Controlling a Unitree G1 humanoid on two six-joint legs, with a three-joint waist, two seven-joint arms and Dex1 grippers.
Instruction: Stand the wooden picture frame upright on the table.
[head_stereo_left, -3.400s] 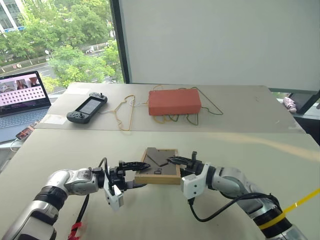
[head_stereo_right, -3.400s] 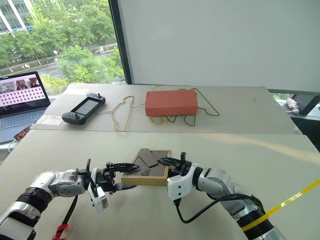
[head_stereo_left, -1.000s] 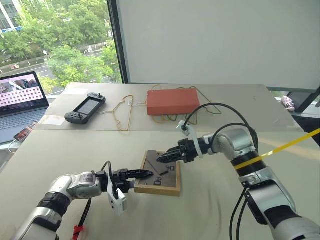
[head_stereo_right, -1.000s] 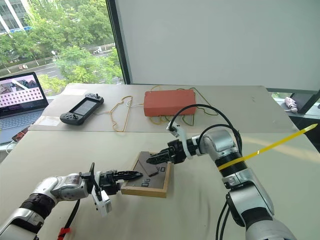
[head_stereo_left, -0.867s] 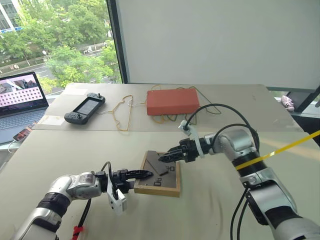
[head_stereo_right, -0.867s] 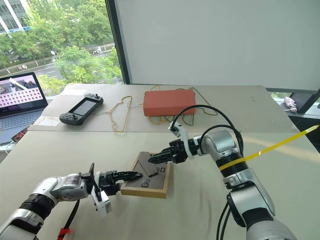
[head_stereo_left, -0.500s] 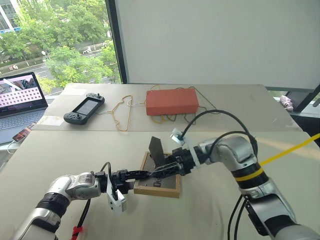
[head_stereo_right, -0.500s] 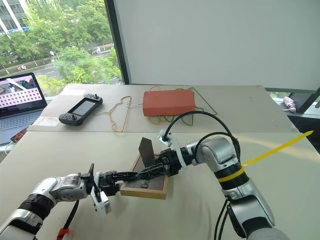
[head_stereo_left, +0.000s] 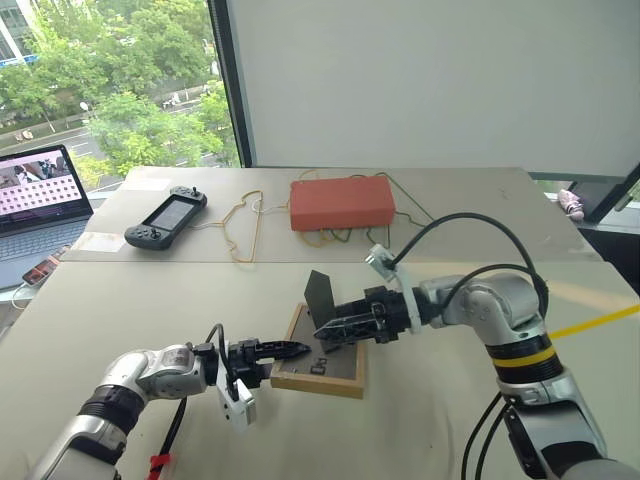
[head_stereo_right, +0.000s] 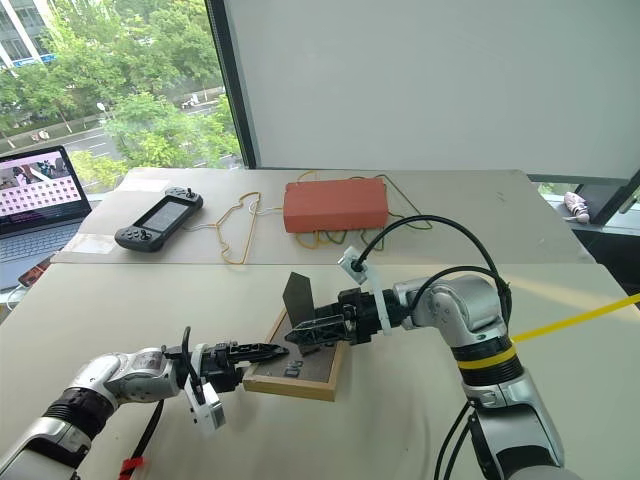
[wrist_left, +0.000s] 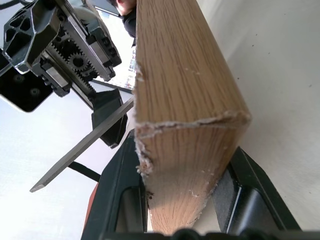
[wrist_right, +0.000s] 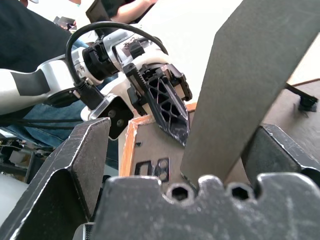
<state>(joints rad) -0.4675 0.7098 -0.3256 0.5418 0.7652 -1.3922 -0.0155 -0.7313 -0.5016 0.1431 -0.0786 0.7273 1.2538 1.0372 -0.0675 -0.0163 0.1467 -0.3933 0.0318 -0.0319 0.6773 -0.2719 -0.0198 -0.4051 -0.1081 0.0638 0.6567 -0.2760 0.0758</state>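
Wooden picture frame (head_stereo_left: 318, 365) face-down, stand (head_stereo_left: 319, 294) flipped up.

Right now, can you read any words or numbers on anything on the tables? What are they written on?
No text can be read.
Laptop: its screen shows a grid of small pictures, too small to read.
Handheld game console: screen dark, no lettering visible.
Orange-red box: plain, no label showing.
Wooden picture frame: back bears no readable marks.
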